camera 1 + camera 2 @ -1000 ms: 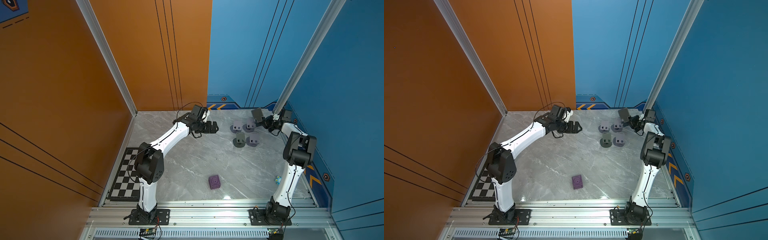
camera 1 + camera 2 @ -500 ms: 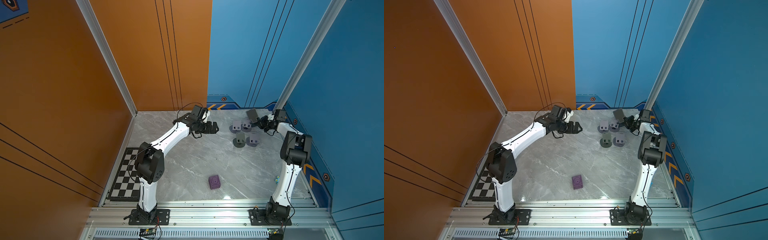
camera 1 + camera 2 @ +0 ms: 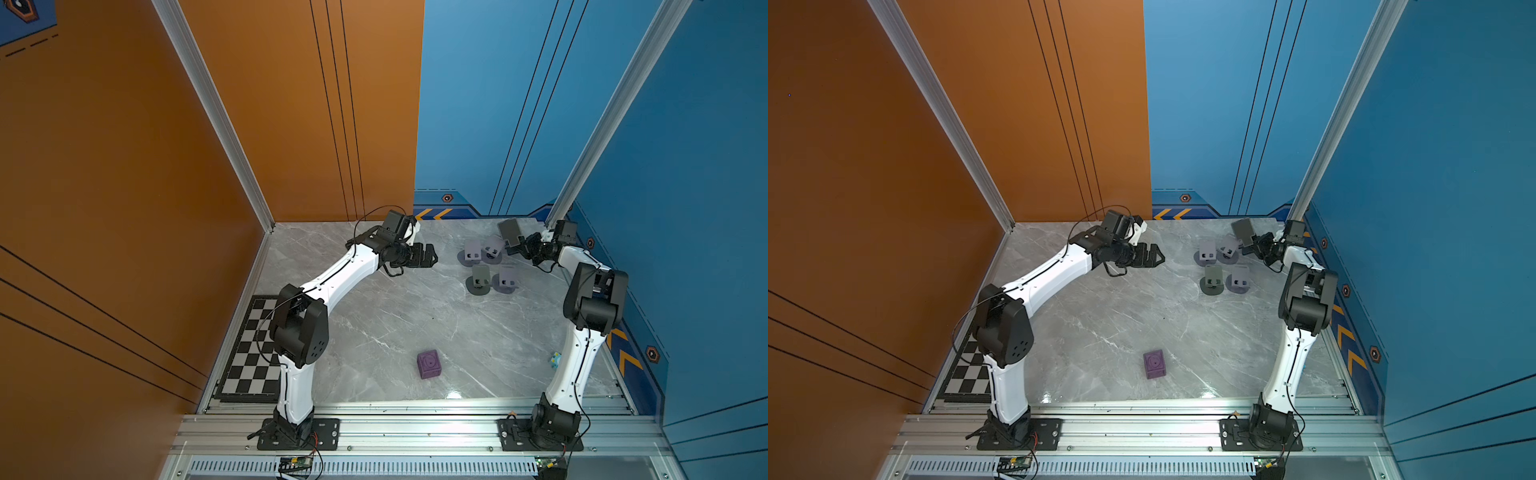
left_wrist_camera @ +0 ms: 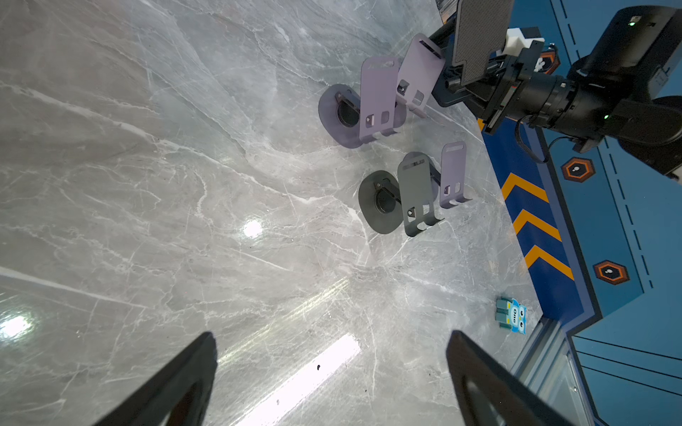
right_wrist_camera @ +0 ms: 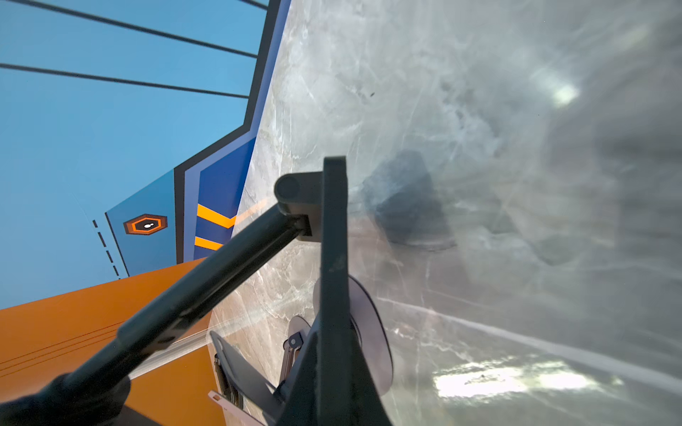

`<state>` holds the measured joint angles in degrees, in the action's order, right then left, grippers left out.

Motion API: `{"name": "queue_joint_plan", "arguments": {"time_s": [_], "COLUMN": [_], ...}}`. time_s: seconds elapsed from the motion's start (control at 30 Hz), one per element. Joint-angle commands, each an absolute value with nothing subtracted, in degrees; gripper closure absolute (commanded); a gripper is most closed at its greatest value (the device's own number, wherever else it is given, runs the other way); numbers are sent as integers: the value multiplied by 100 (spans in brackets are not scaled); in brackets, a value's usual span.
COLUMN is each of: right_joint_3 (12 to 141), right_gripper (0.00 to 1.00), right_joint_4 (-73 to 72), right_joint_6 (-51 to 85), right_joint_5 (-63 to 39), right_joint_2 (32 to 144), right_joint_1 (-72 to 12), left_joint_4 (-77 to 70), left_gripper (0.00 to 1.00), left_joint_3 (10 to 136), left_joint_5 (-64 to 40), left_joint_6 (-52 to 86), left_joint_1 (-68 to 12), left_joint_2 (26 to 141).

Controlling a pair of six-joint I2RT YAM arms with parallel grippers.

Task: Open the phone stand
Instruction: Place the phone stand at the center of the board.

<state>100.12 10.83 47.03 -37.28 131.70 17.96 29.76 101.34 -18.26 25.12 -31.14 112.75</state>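
The dark stand (image 3: pixel 510 232) hangs above the far right corner of the table (image 3: pixel 374 324), just beside four other stands (image 3: pixel 481 279) that sit unfolded. Over the last second it has drifted slightly toward them. It looks already opened and is probably bound for set-down. The right end effector (image 3: pixel 524 246) is clamped tight on it. The left end effector (image 3: pixel 428 255) hovers spread wide, empty.

Grey marble-patterned tabletop (image 3: pixel 374 316). A small purple cube with a round recess on its top face (image 3: pixel 428 364) (image 3: pixel 1154 364) rests near the front edge. A black-and-white checkerboard sheet (image 3: pixel 253 353) lies flat along the left edge, by the orange wall panel (image 3: pixel 124 187). A small blue owl-printed block (image 4: pixel 512 315) sits near the blue wall panel (image 3: pixel 685 187), well apart from the cube.
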Motion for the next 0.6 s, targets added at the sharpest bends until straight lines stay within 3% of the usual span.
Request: {"name": "queue_joint_plan", "arguments": {"time_s": [0.0,0.33,0.57], "right_joint_3": [9999,10254,10252], "right_gripper": [96,95,89], "right_joint_4": [945,1439,1959], "right_joint_6": [4738,4729,4496], "right_joint_5": [-3825,-3751,-3492], "right_joint_2": [13085,13394,13430], "right_joint_1": [1846,1827,1760], "left_joint_4": [3007,3010,3005], "left_gripper": [2,2,2], "left_joint_3": [10130,10097,10102], "left_joint_5": [-1962,-1960,-1961], "left_joint_6": [2558,2571,2575], "left_joint_1": [-3076,-3076,-3083], "left_joint_2": [11380,11364,11364]}}
